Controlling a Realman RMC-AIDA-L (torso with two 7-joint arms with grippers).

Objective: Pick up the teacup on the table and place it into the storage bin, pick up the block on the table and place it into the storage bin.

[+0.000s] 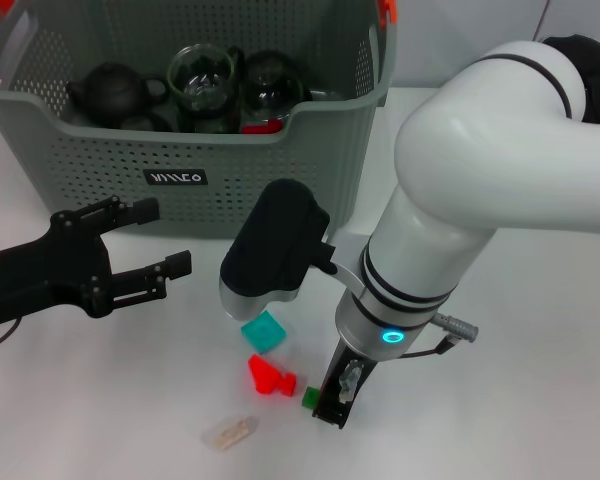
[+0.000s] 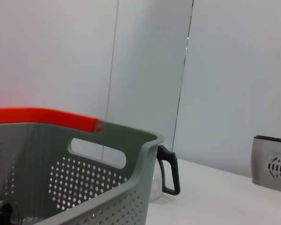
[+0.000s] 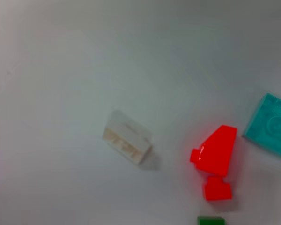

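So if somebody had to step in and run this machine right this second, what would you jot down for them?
Left gripper: open, empty, hovering over the table in front of the storage bin.
Right gripper: low over the table beside the small green block; its fingers are nearly closed.
Bin: already holds a dark teapot and glass teaware.
Left to do: four blocks lie on the table, namely the green one, the teal block, the red block and the clear block. No teacup shows on the table.
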